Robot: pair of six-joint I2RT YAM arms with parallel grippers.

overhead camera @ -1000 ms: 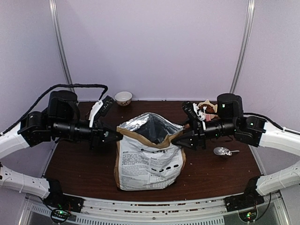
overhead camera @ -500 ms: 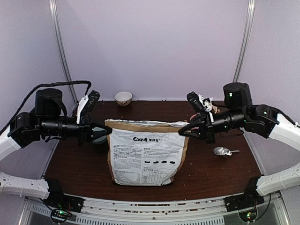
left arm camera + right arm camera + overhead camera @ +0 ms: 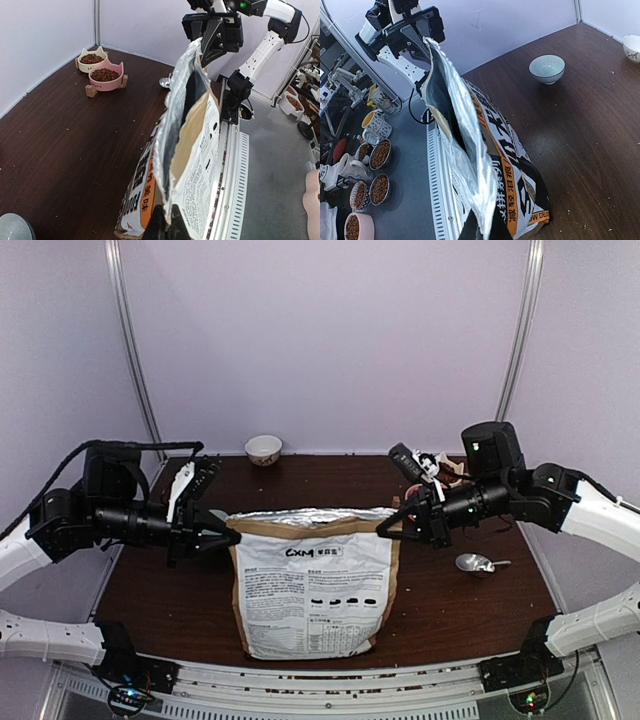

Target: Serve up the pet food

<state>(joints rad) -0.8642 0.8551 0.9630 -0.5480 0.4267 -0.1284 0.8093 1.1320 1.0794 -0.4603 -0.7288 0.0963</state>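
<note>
Holding the large brown kraft foil-lined bag (image 3: 315, 585) upright near the table's front edge is done from both sides. The left gripper (image 3: 226, 533) is clamped tight on the left corner of the mouth and the right gripper (image 3: 386, 531) on the right corner; nothing else is gripped. The mouth is drawn into a narrow slit, probably to steady the bag and square the rim before spreading. Reddish-brown kibble (image 3: 104, 74) is seen in the pink cat-eared bowl (image 3: 113, 84), the cream cat-eared bowl (image 3: 82, 53) and several bowls off the table; the rest is presumed inside the bag, not visible. The small metal scoop (image 3: 480, 563) lies ungripped right of the bag, and an empty pale round bowl (image 3: 547, 67) is on its left.
</note>
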